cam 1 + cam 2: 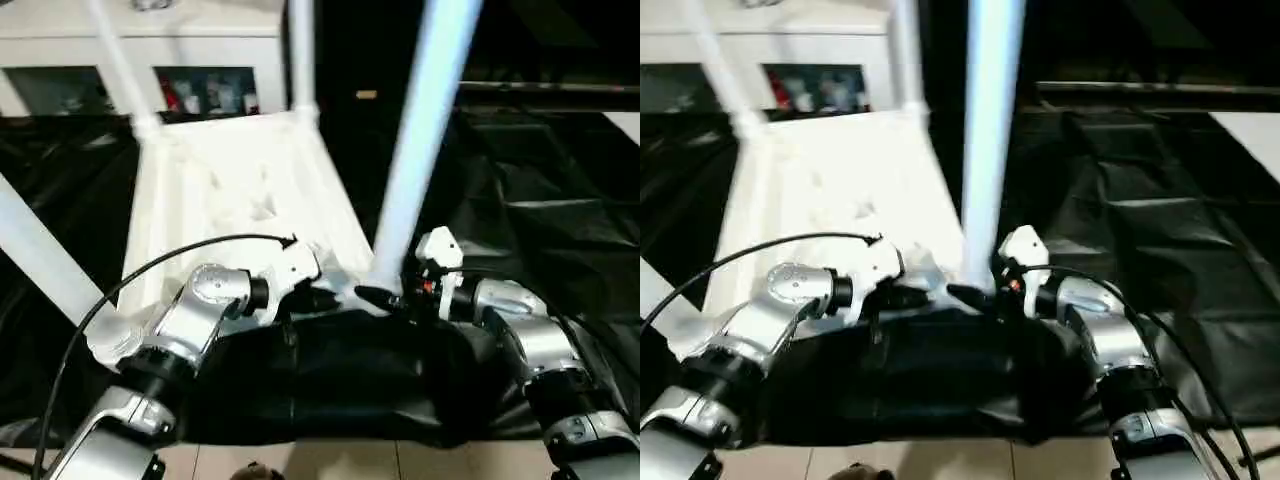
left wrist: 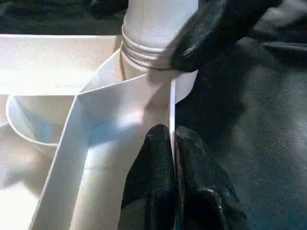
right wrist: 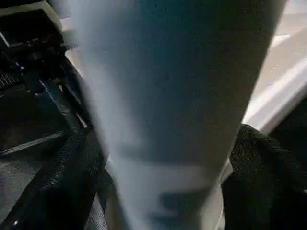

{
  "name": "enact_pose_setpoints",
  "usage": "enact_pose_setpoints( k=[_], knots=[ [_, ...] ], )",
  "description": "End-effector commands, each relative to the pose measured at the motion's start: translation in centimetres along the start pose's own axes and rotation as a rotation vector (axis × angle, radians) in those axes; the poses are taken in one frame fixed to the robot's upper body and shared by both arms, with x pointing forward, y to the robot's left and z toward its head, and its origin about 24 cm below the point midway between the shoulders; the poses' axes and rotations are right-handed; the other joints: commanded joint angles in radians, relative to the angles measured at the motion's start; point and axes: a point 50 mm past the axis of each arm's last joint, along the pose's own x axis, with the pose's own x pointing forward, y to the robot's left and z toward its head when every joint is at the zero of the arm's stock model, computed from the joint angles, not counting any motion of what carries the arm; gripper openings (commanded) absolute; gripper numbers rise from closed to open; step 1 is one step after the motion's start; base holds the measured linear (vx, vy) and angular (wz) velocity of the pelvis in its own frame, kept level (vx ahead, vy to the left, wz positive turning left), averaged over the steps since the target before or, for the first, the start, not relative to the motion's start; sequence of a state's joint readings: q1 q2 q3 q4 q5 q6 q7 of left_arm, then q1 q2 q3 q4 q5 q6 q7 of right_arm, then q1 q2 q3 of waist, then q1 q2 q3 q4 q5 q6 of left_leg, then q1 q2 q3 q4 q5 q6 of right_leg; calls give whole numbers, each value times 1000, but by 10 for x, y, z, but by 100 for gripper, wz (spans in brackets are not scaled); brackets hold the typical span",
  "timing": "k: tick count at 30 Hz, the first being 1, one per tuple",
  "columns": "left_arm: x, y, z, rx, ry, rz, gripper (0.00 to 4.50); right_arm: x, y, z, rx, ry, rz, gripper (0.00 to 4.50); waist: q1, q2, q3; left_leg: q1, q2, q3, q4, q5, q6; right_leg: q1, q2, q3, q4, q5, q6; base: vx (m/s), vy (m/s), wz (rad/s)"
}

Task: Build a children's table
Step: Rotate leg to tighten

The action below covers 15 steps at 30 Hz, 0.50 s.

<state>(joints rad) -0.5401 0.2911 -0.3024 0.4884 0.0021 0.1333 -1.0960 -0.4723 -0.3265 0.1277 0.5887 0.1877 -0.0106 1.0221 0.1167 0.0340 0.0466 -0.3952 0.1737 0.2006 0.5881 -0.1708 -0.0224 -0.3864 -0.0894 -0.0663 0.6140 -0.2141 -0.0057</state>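
Note:
The children's table lies upside down on the black drape, its ribbed white tabletop (image 1: 230, 190) facing up. White legs stand in its corner sockets: two at the far corners (image 1: 300, 50), one at the near left (image 1: 40, 250), one at the near right (image 1: 420, 140). My left gripper (image 2: 173, 158) is shut on the thin rim wall of the tabletop beside the near right socket. My right gripper (image 1: 385, 298) is at the foot of the near right leg (image 3: 163, 96). It is open, with one black finger (image 3: 72, 182) on each side of the tube.
The black-draped work table (image 1: 540, 200) spreads out to the right and towards me. A white cabinet (image 1: 200, 40) with small items on its shelf stands behind. A black cable (image 1: 150, 265) arcs over my left forearm. Pale floor (image 1: 300, 460) shows at the near edge.

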Motion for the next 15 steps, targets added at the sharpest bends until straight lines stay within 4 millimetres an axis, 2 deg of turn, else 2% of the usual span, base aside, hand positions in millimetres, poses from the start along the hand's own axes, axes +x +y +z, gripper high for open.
enact_pose_setpoints(
  k=[1, 2, 5, 6, 7, 8, 11, 14, 15],
  knots=[
    [5, -4, 9, 12, -62, -40, 0, 1, -1, 9, -32, 0, 32, 405, -2, -10, -67, 27, 67, -26, -60, -132, 99, 34, -68, 43, -56, -1, -274, 0, 0, 0],
    [4, -4, 10, 12, -59, -36, 0, 1, 0, 8, -32, 10, 50, 405, -1, -15, -65, 26, 67, -27, -61, -145, 96, 36, -71, 44, -58, -18, -269, 0, 0, 0],
    [1, -2, 10, 13, -53, -23, 0, 1, 2, 5, -32, 32, 82, 405, 0, -16, -64, 25, 68, -29, -64, -165, 82, 38, -75, 44, -62, -69, -256, 0, 0, 0],
    [0, -2, 10, 12, -51, -22, 0, 1, 2, 4, -35, 36, 82, 380, 0, -17, -64, 25, 68, -29, -64, -163, 80, 37, -75, 44, -63, -75, -253, 0, 0, 0],
    [-1, -1, 10, 11, -50, -16, 0, 2, 3, 4, -31, 33, 81, 380, -1, -16, -63, 25, 68, -29, -65, -163, 79, 37, -75, 44, -63, -78, -252, 0, 0, 0],
    [-1, -1, 10, 10, -49, -13, 0, 3, 2, 4, -29, 30, 78, 371, -1, -21, -64, 25, 68, -29, -64, -157, 80, 37, -74, 45, -62, -73, -251, 0, 0, 0],
    [-3, 0, 9, 8, -48, -9, 0, 5, 2, 7, -21, 6, 68, 347, 0, -18, -65, 25, 67, -28, -61, -137, 88, 37, -74, 44, -59, -51, -255, 0, 0, 0],
    [-3, -1, 8, 8, -46, -8, 0, 6, 1, 8, -15, -6, 68, 329, 1, -20, -65, 25, 67, -28, -61, -138, 90, 37, -74, 44, -59, -57, -256, 0, 0, 0],
    [-3, -1, 8, 8, -46, -8, 0, 6, 1, 8, -15, -6, 68, 306, 0, -19, -65, 24, 67, -28, -61, -135, 90, 37, -74, 44, -58, -55, -255, 0, 0, 0]
  ],
)
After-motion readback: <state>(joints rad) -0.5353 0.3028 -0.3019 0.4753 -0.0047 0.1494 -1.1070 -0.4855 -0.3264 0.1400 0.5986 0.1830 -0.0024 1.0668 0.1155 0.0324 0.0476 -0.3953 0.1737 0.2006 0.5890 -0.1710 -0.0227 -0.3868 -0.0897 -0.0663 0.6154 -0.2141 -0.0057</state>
